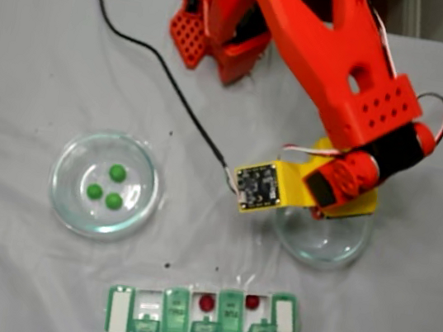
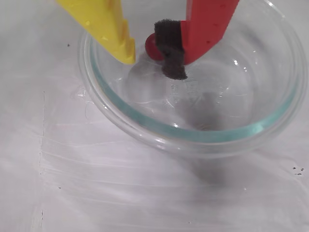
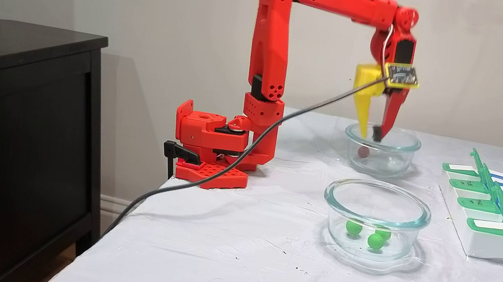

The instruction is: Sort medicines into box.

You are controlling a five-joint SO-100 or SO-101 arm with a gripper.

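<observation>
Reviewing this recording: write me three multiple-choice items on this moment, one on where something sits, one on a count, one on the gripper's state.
1. Where are the three green balls?
A. In the glass dish away from the gripper
B. In the pill organizer
C. On the bare tablecloth

2. How many dark red balls lie in the pill organizer's open compartments?
A. None
B. Two
C. Five

3. How does the gripper stand?
A. Shut flat with nothing near it
B. Open, fingertips inside a glass dish beside a red ball
C. Open above the pill organizer

Key: 1 A, the green balls lie together in the glass dish on the left of an overhead fixed view. 2 B, two dark red balls sit in the pill organizer. 3 B, the gripper shows a gap between its fingers, down inside the other dish, with a red ball at the padded finger.
</observation>
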